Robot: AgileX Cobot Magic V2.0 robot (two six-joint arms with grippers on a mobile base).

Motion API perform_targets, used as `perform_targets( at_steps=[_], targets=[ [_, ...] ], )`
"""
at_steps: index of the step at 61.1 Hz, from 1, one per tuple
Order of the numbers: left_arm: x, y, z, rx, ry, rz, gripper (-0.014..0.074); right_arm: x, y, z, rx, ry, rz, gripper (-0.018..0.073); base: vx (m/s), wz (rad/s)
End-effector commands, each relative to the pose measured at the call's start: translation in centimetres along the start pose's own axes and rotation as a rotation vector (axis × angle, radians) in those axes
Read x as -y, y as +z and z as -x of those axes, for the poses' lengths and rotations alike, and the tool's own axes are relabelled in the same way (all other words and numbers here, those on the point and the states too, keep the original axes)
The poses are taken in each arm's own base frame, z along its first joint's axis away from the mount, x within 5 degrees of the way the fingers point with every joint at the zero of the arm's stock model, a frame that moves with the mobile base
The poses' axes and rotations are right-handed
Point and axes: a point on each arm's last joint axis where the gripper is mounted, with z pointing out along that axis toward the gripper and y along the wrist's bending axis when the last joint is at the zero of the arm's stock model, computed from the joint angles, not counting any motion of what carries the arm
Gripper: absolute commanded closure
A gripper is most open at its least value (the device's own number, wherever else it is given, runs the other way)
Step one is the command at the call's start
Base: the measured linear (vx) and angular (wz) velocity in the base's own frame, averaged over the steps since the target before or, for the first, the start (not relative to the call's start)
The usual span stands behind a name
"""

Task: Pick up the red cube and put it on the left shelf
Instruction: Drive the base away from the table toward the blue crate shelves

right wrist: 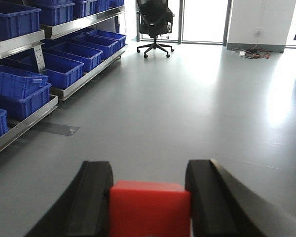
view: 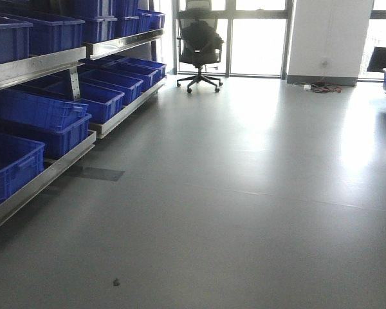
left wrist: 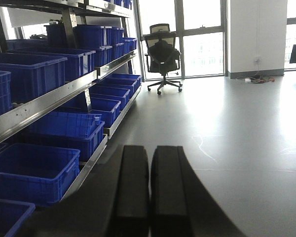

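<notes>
Front-facing view: mounted at about chair-top height and tilted down over the floor toward the far windows. The shelf runs down the left side.

Left wrist view: aimed the same way but set closer to the shelf, with the left end effector at very close range on the bottom edge.

Right wrist view: same heading, set farther right, with the right end effector and cube on the bottom edge.

All three views share the shelf, floor, windows and far chair.
</notes>
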Motion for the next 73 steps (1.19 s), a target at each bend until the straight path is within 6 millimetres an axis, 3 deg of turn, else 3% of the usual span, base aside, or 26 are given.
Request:
perform_targets(
  at_steps=[1, 43, 73],
  targets=[
    [-0.03, 0.09, -0.04, 0.053, 0.001, 0.006, 0.0491, -0.14, -0.08, 1.81, 0.116, -0.007, 0.01, 0.0501, 0.65, 0.07],
    [-0.03, 0.09, -0.04, 0.053, 0.001, 0.006, 0.0491, -0.14, -0.08, 1.81, 0.116, -0.007, 0.01, 0.0501, 0.65, 0.09],
    [-0.03, 0.09, -0.04, 0.053, 0.001, 0.006, 0.0491, -0.14, -0.08, 1.81, 0.116, -0.007, 0.01, 0.0501, 0.61, 0.31]
  ],
)
